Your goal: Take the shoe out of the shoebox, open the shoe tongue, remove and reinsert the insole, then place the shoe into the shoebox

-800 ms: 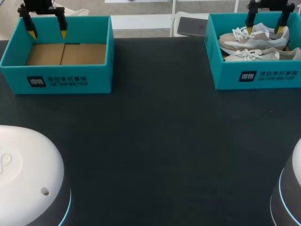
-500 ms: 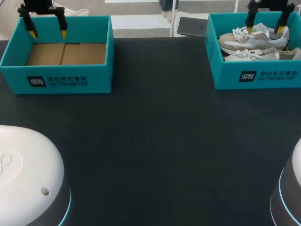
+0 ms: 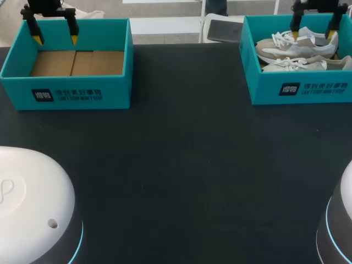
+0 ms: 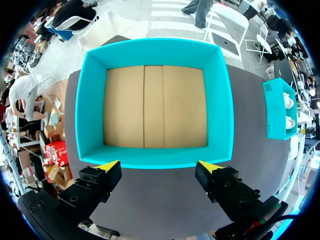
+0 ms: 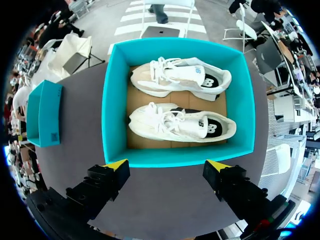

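Note:
A teal shoebox [image 3: 250,66] at the far right of the table holds two white and beige sneakers lying side by side, one farther [image 3: 297,47] and one nearer [image 3: 302,63]. My right gripper [image 3: 315,33] hangs open above this box, over the farther sneaker. From the right wrist, both sneakers [image 5: 180,77] [image 5: 182,122] lie ahead of the open gripper [image 5: 166,165], inside the box [image 5: 112,100]. A second teal shoebox [image 3: 66,93] at the far left shows only a bare cardboard floor. My left gripper [image 3: 55,39] hovers open over its far side, and the left wrist view shows it [image 4: 159,166] open above the box [image 4: 90,100].
The dark table top [image 3: 181,154] stretches between the two boxes. The white bases of my arms [image 3: 33,203] [image 3: 341,220] stand at the near corners. From each wrist the other box shows off to the side [image 4: 277,110] [image 5: 45,115].
My right gripper has drifted slightly to the right above the sneakers. The left arm, both boxes and the shoes have stayed where they were.

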You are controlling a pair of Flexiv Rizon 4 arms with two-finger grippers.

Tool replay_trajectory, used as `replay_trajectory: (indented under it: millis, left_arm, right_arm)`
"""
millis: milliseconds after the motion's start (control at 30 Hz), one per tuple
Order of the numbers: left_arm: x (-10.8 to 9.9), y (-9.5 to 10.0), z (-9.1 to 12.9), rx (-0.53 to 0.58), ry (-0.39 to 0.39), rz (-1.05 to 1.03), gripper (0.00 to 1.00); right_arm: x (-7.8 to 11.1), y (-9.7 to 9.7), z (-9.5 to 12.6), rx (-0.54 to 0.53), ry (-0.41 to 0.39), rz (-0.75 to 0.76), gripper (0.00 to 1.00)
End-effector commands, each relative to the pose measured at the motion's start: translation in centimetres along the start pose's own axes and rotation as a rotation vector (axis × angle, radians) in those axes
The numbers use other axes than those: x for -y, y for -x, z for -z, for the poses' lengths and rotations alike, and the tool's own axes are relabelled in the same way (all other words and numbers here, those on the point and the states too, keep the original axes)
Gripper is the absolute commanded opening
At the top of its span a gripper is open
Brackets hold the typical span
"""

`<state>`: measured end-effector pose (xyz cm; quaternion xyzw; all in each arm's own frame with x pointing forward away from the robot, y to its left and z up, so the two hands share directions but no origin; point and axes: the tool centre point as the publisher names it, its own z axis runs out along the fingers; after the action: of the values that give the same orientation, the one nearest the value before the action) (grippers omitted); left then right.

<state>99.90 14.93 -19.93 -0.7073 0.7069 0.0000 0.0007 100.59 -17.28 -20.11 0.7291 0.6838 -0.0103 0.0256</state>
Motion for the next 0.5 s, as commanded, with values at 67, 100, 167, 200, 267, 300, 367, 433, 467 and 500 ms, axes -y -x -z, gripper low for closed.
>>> replay_trajectory:
  millis: [67, 100, 167, 200, 267, 300, 367, 433, 467, 500]
  left_arm:
    - [0.0, 0.0, 0.0, 0.0, 0.0, 0.0, 1.0]
    - [0.0, 0.0, 0.0, 0.0, 0.0, 0.0, 1.0]
    - [0.0, 0.0, 0.0, 0.0, 0.0, 0.0, 1.0]
    - [0.0, 0.0, 0.0, 0.0, 0.0, 0.0, 1.0]
    - [0.0, 0.0, 0.0, 0.0, 0.0, 0.0, 1.0]
    - [0.0, 0.0, 0.0, 0.0, 0.0, 0.0, 1.0]
    - [0.0, 0.0, 0.0, 0.0, 0.0, 0.0, 1.0]
    - [0.0, 0.0, 0.0, 0.0, 0.0, 0.0, 1.0]
    - [0.0, 0.0, 0.0, 0.0, 0.0, 0.0, 1.0]
    - [0.0, 0.0, 0.0, 0.0, 0.0, 0.0, 1.0]
  right_arm:
    - [1.2, 5.1, -0.2, 0.046, 0.042, -0.039, 1.0]
    - [1.1, 6.1, -0.4, 0.05, 0.049, -0.054, 1.0]
    - [0.9, 7.6, -0.9, 0.077, 0.044, -0.069, 1.0]
    - [0.8, 8.2, -1.3, 0.104, 0.056, -0.074, 1.0]
    - [0.4, 9.3, -2.1, 0.101, 0.047, -0.102, 1.0]
    - [0.2, 9.9, -2.9, 0.102, 0.045, -0.107, 1.0]
    - [-0.4, 10.7, -4.3, 0.094, 0.045, -0.133, 1.0]
    - [-0.9, 11.3, -5.9, 0.101, 0.046, -0.153, 1.0]
    - [-1.1, 11.4, -6.3, 0.103, 0.046, -0.156, 1.0]
    - [-1.4, 11.5, -6.9, 0.098, 0.054, -0.163, 1.0]
